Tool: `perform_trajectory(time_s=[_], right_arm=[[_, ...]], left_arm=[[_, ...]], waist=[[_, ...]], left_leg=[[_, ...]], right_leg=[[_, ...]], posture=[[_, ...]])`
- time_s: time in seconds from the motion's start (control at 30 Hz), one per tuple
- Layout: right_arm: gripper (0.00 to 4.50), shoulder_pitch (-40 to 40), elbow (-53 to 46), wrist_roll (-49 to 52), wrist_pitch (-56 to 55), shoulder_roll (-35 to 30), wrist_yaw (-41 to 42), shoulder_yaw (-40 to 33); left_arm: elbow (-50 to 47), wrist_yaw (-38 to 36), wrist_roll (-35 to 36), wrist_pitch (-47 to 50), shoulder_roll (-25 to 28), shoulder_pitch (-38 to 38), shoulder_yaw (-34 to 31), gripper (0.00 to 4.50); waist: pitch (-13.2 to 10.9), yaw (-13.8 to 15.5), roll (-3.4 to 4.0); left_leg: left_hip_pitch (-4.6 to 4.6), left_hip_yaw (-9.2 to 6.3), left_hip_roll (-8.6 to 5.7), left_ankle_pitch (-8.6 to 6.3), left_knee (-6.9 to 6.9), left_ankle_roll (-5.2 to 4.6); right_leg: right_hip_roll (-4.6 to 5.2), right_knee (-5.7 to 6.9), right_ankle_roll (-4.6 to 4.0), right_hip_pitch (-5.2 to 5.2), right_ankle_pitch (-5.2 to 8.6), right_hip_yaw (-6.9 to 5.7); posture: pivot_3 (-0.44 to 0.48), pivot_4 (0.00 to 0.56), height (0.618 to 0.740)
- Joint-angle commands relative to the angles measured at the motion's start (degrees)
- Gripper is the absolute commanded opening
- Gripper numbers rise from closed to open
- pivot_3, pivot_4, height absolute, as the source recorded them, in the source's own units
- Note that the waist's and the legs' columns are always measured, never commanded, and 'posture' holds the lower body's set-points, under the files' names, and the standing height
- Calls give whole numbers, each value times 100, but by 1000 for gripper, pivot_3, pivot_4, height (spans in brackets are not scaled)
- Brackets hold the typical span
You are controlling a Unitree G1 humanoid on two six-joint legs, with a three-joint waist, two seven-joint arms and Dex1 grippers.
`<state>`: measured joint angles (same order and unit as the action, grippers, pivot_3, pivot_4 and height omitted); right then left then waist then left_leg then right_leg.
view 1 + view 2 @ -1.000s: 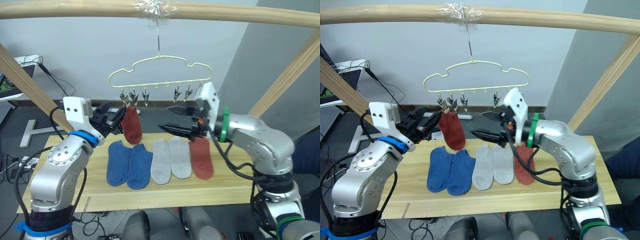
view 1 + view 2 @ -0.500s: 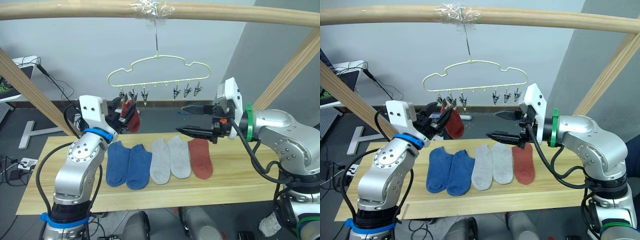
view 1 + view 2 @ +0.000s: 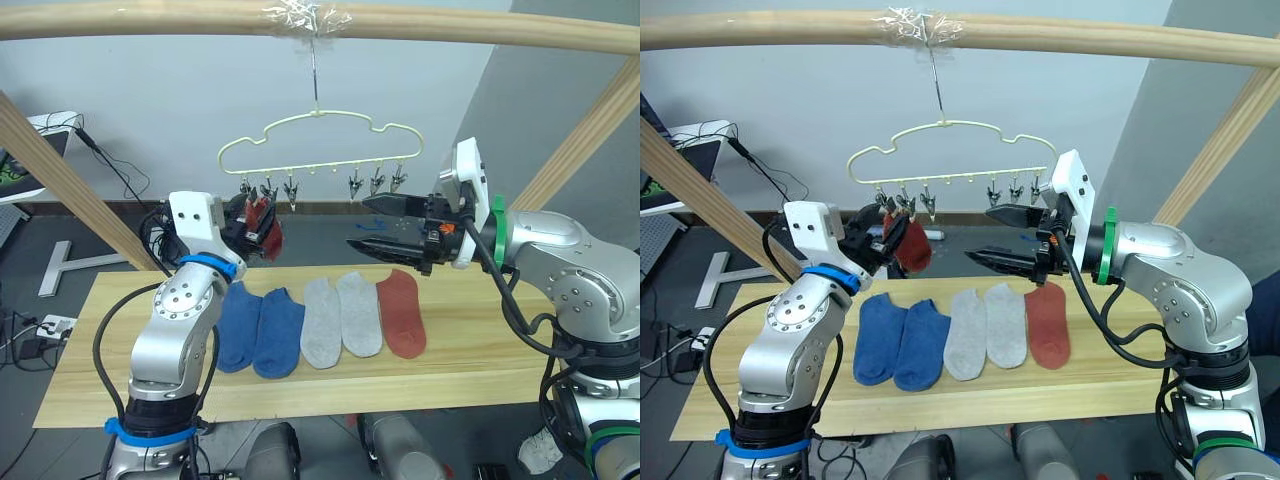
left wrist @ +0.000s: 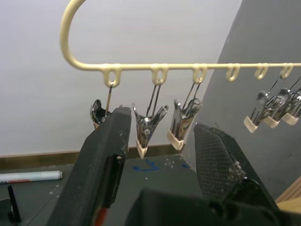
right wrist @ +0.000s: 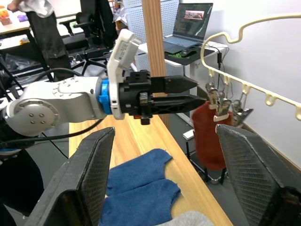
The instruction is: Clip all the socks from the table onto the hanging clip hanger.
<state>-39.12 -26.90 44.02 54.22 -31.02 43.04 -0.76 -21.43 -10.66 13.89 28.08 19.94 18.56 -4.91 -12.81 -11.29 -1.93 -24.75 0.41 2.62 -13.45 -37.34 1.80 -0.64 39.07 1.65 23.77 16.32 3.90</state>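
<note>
The pale-yellow clip hanger hangs from the top pole, its grey clips in a row below. One rust red sock hangs under the leftmost clips. My left gripper is right beside that sock's top, open, with nothing between its fingers. My right gripper is open and empty, hovering below the right-hand clips and above the table. On the table lie two blue socks, two light grey socks and one rust red sock, side by side.
Round wooden poles frame the scene: one across the top, one slanting at the left, one at the right. A laptop sits at the far left. A person stands in the background of the right wrist view.
My left gripper has shifted a little at the same height and now stands open beside the hanging red sock. My right gripper has moved up a little, still open.
</note>
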Motion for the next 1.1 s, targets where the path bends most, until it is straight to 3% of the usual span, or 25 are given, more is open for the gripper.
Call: perform_trajectory(time_s=[0.03, 0.47, 1.1], right_arm=[[3618, -113, -99, 118, -155, 18, -71, -148], [3618, -114, -139, 179, -210, 11, -180, -140], [3618, -91, -251, 319, -137, -73, -394, -124]], left_arm=[[-25, -3, -101, -164, -33, 113, -21, 1552], [104, 293, -273, 125, -267, 130, 16, 1552], [1338, 323, -567, -161, -544, 852, 124, 1552]], waist=[[0, 0, 0], [0, -6, 0], [1, -72, 1]], left_leg=[[0, 0, 0, 0, -2, 0], [-1, -8, 1, -2, -54, -3], [-1, -10, 0, 0, -62, -5]], right_leg=[[0, 2, 0, 0, 0, 0], [-1, 13, 8, -18, -4, -3], [-4, 12, 20, -23, -14, -2]], posture=[[-289, 190, 740], [-304, 191, 740], [-332, 194, 740]])
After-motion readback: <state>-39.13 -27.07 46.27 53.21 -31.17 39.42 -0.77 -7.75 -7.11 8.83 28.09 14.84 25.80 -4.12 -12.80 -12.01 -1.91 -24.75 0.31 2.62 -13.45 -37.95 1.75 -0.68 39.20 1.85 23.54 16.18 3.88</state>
